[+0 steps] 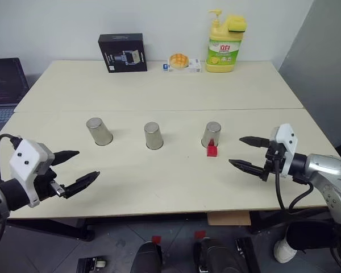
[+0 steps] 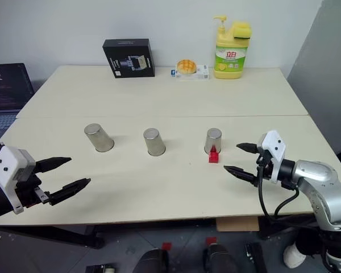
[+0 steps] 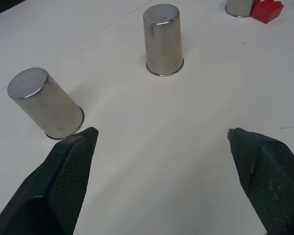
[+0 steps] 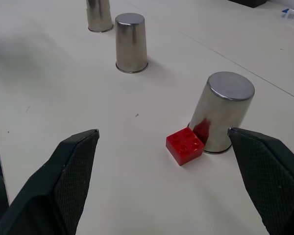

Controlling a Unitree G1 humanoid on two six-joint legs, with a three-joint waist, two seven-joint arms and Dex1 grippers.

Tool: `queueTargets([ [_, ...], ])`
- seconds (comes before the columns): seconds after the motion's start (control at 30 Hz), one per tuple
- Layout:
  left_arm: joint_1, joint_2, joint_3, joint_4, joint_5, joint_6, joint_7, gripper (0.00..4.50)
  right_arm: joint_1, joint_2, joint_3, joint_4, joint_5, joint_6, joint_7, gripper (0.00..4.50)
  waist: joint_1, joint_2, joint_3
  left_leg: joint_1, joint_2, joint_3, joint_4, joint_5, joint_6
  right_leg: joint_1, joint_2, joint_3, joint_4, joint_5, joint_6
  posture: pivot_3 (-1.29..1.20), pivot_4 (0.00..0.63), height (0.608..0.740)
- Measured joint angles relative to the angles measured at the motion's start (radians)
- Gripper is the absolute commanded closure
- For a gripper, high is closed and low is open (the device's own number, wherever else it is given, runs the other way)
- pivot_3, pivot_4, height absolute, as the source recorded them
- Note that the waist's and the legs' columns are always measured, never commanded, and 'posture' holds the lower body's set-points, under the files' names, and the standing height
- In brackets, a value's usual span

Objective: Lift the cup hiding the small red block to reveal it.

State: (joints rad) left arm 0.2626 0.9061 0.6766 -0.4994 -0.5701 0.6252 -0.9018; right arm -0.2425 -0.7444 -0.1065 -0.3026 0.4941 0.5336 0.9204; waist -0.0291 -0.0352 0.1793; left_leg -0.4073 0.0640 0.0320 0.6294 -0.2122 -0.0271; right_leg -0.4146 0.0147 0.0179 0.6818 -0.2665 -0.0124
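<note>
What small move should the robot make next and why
Probably nothing more than easing the right end effector back. The red block already sits in the open on the table, against the right cup, and all three cups stand upside-down. Both end effectors are open and hold nothing, so the reveal looks done.
</note>
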Motion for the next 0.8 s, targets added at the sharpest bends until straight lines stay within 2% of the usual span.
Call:
queueTargets([
  [0.8, -0.014, 0.001, -0.007, 0.000, -0.006, 0.000, -0.004, 0.00, 0.008, 0.000, -0.015, 0.016, 0.000, -0.001, 0.002, 0.03, 0.000, 0.000, 0.000, 0.000, 0.000, 0.000, 0.000, 0.000, 0.000, 0.000, 0.000, 0.000, 0.000, 0.000, 0.000, 0.00, 0.150, 0.740],
])
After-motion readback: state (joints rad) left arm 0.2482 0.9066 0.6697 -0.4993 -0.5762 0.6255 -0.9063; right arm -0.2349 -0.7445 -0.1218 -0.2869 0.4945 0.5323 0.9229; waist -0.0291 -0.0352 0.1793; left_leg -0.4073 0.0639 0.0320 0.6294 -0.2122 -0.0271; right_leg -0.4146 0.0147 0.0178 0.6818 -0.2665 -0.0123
